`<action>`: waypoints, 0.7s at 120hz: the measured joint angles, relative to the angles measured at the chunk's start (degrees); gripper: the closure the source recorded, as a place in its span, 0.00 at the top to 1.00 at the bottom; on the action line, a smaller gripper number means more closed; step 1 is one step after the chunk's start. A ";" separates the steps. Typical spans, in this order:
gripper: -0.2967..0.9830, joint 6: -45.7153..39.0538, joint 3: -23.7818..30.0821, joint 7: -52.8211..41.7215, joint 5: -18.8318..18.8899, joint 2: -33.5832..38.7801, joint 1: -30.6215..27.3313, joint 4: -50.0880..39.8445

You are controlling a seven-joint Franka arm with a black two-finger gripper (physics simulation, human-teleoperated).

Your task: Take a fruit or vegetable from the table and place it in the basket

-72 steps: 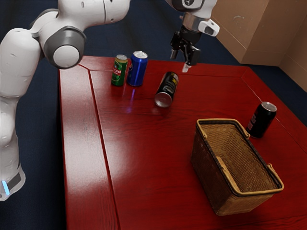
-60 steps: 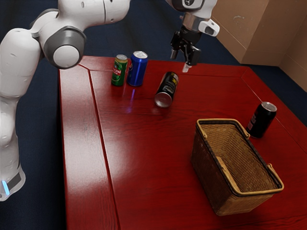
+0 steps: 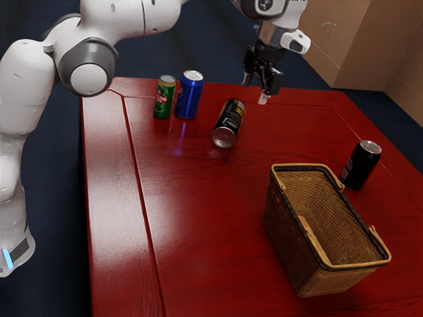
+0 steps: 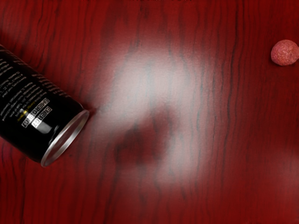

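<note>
One fruit (image 4: 284, 52), upper right in the wrist view, could roll away if the open pincer (image 3: 255, 92), exterior view's top, descends off-centre.

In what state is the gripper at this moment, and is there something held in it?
Gripper: open, fingers apart, holding nothing.

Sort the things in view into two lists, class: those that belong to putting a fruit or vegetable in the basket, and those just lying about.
For the job:
round pinkish-red thing, probably the fruit
basket
gripper

Just lying about:
green can
blue can
black can on its side
black can standing upright
</note>
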State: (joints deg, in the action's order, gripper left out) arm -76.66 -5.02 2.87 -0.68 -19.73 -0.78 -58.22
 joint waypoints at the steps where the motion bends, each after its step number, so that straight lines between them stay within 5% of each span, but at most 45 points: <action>1: 0.77 -0.11 0.15 -0.13 0.02 0.00 0.00 -0.01; 18: 0.77 -5.38 4.53 -8.08 -1.94 -0.59 0.30 -0.37; 53: 0.77 -13.59 2.55 -29.61 -23.36 -1.84 -4.38 -0.36; 84: 0.77 -17.98 1.46 -45.87 -26.27 -6.11 -4.82 -0.42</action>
State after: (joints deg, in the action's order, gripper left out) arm -94.63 -3.56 -43.00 -26.94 -25.84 -5.60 -58.64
